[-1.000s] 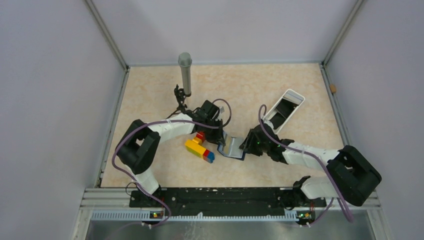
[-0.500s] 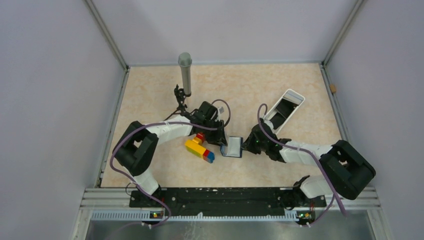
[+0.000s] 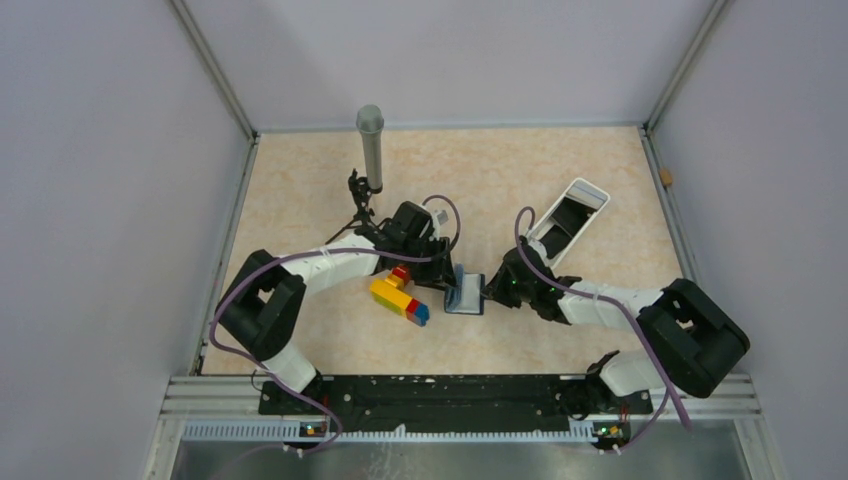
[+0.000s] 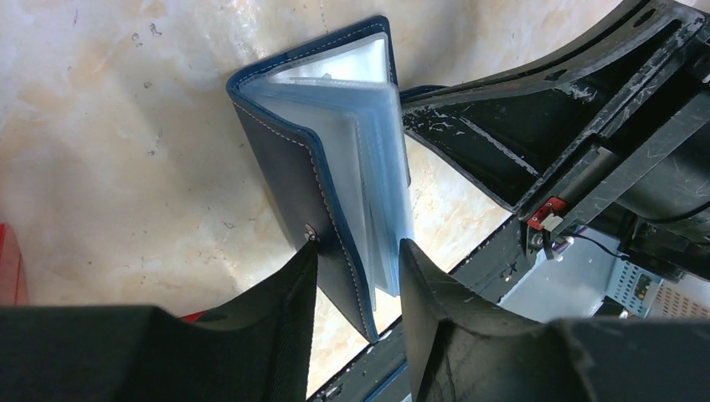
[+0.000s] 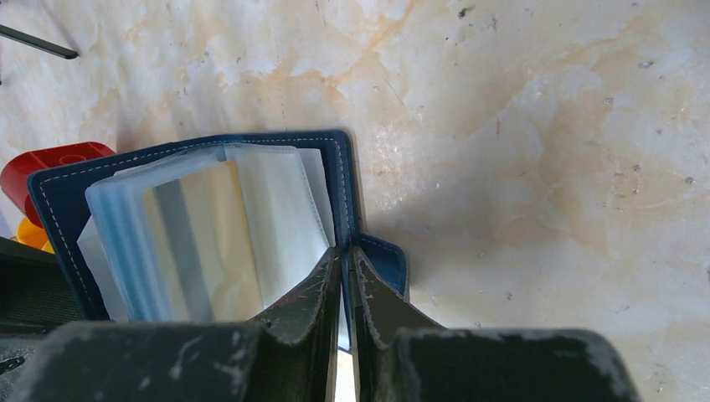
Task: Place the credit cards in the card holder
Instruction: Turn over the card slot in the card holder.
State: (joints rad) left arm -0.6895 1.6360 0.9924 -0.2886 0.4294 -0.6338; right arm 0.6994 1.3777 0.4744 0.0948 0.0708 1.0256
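Top external view had the wallet [image 3: 466, 297] partly folded on the table [image 3: 300, 200], between the two grippers. Bricks [image 3: 399, 295] lay just left of the wallet, a white tray [image 3: 568, 222] sat well off to its right and farther back, and a microphone [image 3: 370, 148] stood far behind it to the left.

Left wrist view showed the left gripper [image 4: 356, 280] unclenched. Its fingers [image 4: 276, 322] were spread to either side of the wallet's near end, with the navy cover, its stud [image 4: 311, 235] and the clear sleeves [image 4: 368, 167] between them.

Right wrist view showed the right gripper [image 5: 345, 280] clenched on the edge of the wallet's other cover, the sleeves fanned open beside that grip. Whether any cards sat in the sleeves could not be told.
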